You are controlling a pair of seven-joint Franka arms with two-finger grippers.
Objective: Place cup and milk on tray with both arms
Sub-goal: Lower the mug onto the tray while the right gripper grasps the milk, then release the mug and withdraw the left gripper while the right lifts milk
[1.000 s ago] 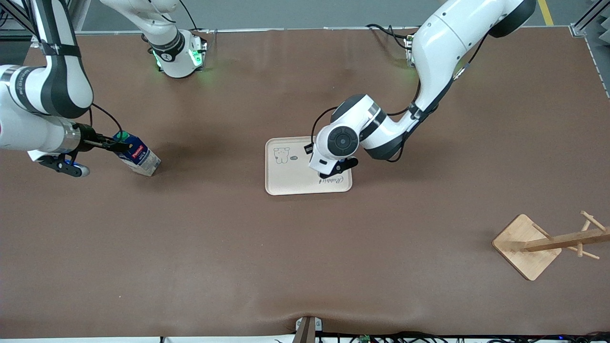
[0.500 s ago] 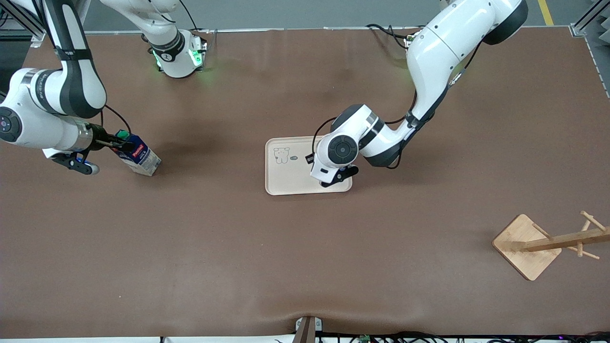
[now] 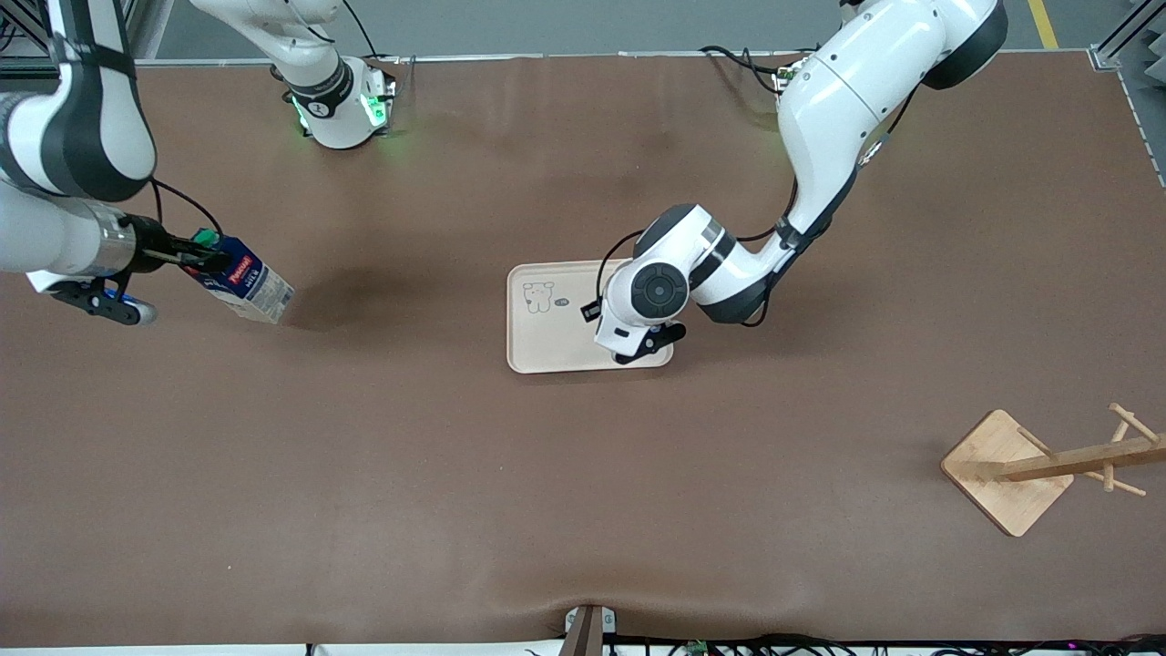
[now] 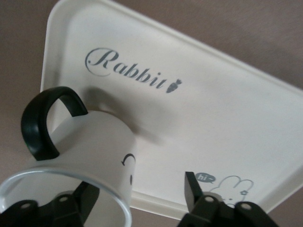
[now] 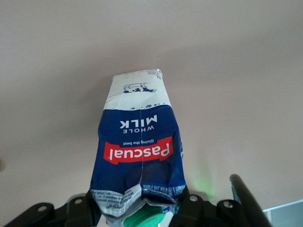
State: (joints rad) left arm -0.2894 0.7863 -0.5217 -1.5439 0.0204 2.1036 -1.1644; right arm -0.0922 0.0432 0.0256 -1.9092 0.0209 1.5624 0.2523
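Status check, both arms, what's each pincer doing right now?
Left pincer open astride the cup wall, cup on the tray. Right pincer shut on the milk, lifted at the right arm's end. Nothing between milk and tray.

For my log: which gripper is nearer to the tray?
Left. The left gripper is over the tray with the cup; the right gripper holds the milk far toward the right arm's end.

The right gripper (image 5: pixel 137 205) has its two black fingers (image 5: pixel 80 208) pressed against either side of the milk (image 5: pixel 139 156) at its gable top, just by the green cap (image 5: pixel 142 220). The carton's pale lower part points away toward the brown table (image 5: pixel 246 71), red Pascual label showing.
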